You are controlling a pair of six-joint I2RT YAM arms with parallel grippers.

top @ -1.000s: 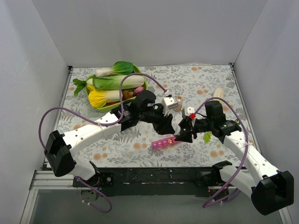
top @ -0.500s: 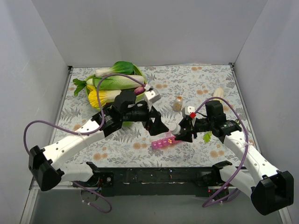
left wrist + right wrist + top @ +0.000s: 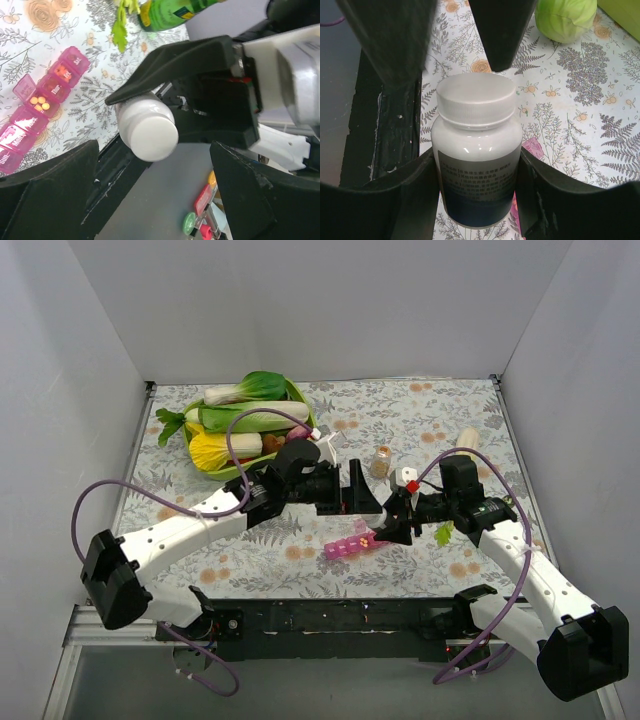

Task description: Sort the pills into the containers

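My right gripper (image 3: 477, 192) is shut on a white pill bottle (image 3: 477, 160) and holds it tilted over the table, with its white screw cap (image 3: 476, 100) on. My left gripper (image 3: 155, 200) is open and faces that cap (image 3: 150, 132), which lies just ahead of its fingertips (image 3: 502, 30) without touching them. The pink containers strip (image 3: 352, 543) lies on the cloth just below the bottle. One of its lids is open, and orange pills (image 3: 40, 102) show in two compartments. In the top view the left gripper (image 3: 362, 490) meets the right gripper (image 3: 392, 523) mid-table.
A green bowl of vegetables (image 3: 245, 425) stands at the back left. A small clear jar (image 3: 381, 462) is behind the grippers. A dark green bottle (image 3: 175, 12) and a green leaf (image 3: 443, 533) lie near the right arm. A cream-coloured object (image 3: 467, 440) lies at the back right.
The left gripper has opened wide. Its arm drew back to the left, then came back towards the bottle's cap. The right arm and the bottle have stayed still.
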